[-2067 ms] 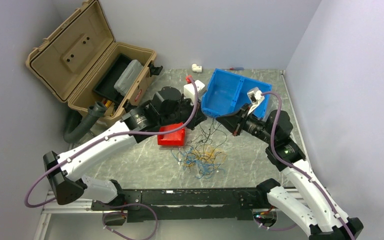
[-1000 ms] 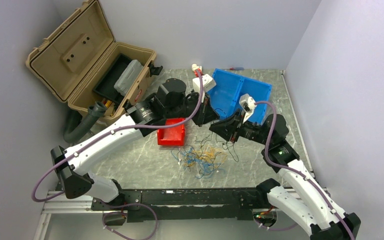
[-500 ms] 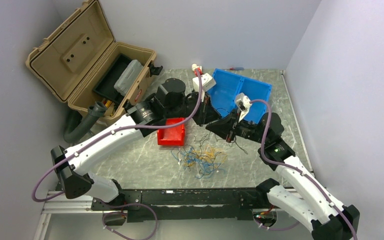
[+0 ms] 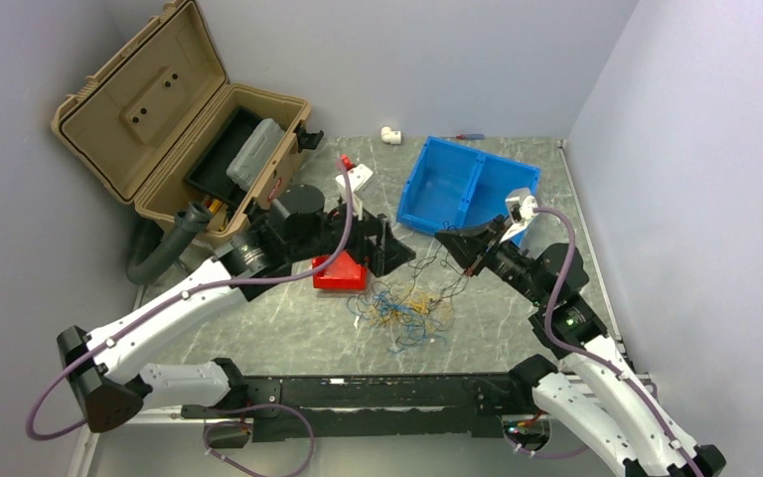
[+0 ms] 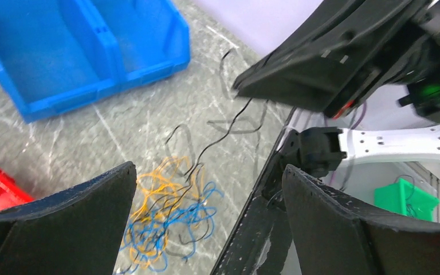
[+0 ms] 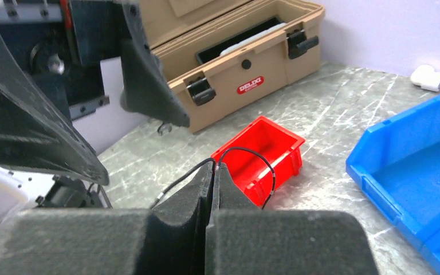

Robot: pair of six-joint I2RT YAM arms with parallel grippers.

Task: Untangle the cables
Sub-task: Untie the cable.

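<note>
1. Both arms have moved only a little since half a second ago, your left gripper slightly more than your right.
2. Your right gripper's jaws are pressed together on a single black wire (image 6: 242, 148), which arcs out just past the fingertips.
3. That wire runs from the pinch down to the cables (image 4: 402, 313), raised off the table (image 4: 278, 318) with its shadow beneath it.
4. The cables lie as a loose tangle of orange, blue and black strands by the middle of the near edge, just beside the red bin (image 4: 343, 275).
5. Your left gripper (image 5: 209, 166) hangs over the middle of the table, between the red bin and your right gripper, with its jaws wide apart and nothing between them.
6. You have the blue bin at the far edge, right of centre, and the open tan toolbox (image 4: 159, 119) at the far left corner.
</note>
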